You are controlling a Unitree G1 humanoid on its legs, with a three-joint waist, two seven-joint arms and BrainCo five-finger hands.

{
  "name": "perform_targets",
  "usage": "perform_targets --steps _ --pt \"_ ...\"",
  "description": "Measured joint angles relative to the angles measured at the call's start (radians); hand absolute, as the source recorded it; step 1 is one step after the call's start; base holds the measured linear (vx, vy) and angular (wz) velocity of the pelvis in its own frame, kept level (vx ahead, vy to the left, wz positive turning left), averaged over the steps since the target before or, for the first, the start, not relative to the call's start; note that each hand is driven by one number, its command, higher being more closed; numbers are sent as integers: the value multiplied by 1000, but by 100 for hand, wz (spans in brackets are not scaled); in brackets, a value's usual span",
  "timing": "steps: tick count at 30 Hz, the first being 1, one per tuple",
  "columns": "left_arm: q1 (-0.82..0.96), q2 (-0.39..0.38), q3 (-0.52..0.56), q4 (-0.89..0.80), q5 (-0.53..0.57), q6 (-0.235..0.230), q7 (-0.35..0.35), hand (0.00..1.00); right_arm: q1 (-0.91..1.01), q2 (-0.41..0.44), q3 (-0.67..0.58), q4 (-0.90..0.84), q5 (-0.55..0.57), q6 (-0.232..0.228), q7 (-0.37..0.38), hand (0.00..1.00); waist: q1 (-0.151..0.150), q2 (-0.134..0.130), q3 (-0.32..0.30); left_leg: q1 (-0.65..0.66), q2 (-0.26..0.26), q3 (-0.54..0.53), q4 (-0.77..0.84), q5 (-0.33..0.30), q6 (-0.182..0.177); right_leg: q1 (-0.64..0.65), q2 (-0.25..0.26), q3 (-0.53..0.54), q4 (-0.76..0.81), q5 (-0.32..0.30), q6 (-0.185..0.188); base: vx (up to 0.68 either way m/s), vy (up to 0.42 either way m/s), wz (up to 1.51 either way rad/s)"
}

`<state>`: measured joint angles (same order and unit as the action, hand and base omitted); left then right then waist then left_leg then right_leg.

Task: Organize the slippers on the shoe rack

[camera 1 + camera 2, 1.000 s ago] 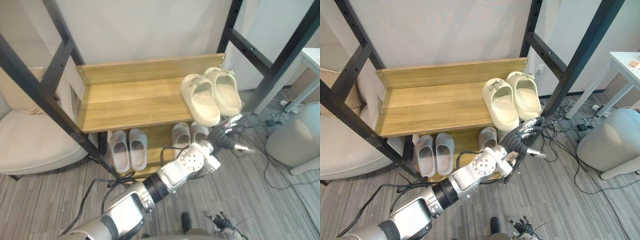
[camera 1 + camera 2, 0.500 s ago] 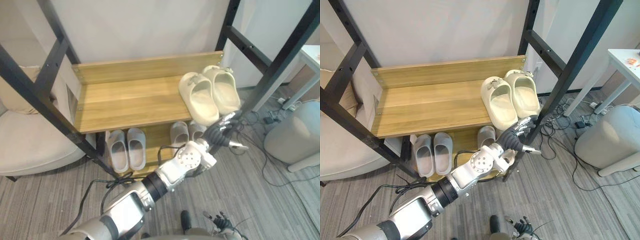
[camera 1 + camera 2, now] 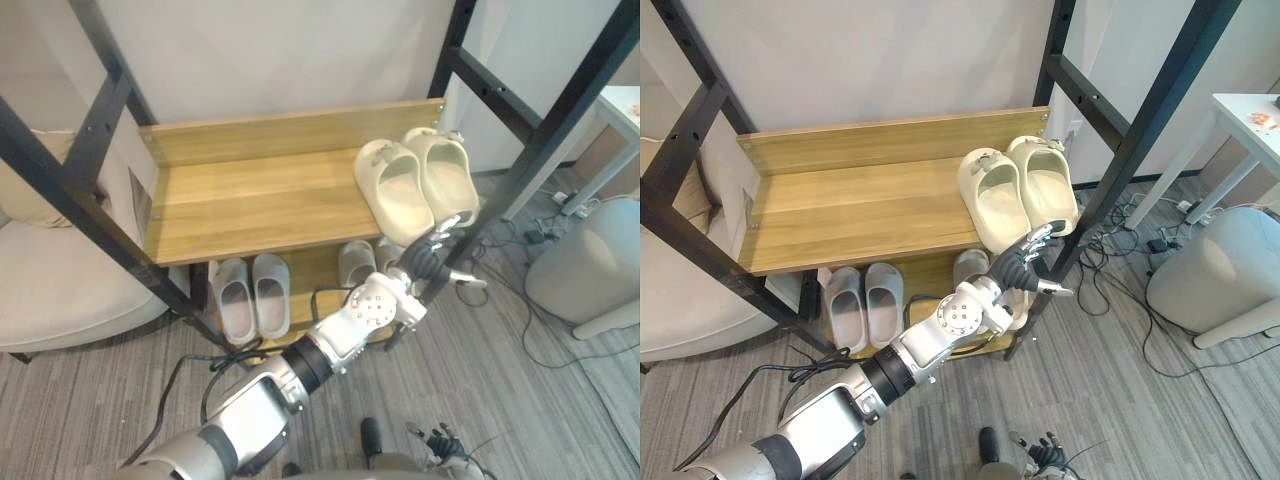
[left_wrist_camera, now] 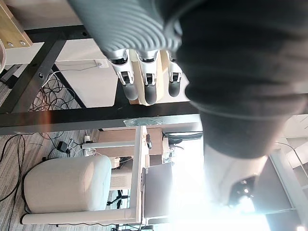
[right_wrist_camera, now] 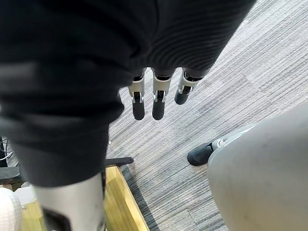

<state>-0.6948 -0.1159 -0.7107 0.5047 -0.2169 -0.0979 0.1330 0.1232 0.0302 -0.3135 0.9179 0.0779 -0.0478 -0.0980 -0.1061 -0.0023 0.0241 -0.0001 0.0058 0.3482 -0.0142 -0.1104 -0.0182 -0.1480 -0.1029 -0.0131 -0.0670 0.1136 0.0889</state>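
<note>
A pair of cream slippers stands at the right end of the wooden upper shelf, toes toward the wall. On the lower shelf sit a grey pair at the left and a pale pair at the right, partly behind my arm. My left hand hovers just below the shelf's front right corner, under the cream pair, open and holding nothing; its straight fingers touch nothing. My right hand hangs open over the carpet, low by my side.
Black slanted frame posts flank the rack. A grey pouf and loose cables lie on the carpet to the right, with a white table beyond. A beige armchair sits at the left.
My left hand has drifted a little leftward, closer under the shelf's front right corner and the cream slippers. The camera has shifted slightly. The slippers have not moved.
</note>
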Motion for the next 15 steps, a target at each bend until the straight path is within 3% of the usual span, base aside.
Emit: perform_targets --steps 6,15 --pt "0 6 79 62 2 -3 10 0 -5 3 -28 -1 -1 1 0 0 0 0 0 7 1 6 -1 0 -1 11 4 -4 -12 5 -3 -7 -25 -1" --pt "0 16 105 91 20 -3 20 0 -10 9 -37 -1 -21 2 0 0 0 -6 4 38 3 22 -23 4 -5 30 10 0 -23 11 -6 -2 -21 -4"
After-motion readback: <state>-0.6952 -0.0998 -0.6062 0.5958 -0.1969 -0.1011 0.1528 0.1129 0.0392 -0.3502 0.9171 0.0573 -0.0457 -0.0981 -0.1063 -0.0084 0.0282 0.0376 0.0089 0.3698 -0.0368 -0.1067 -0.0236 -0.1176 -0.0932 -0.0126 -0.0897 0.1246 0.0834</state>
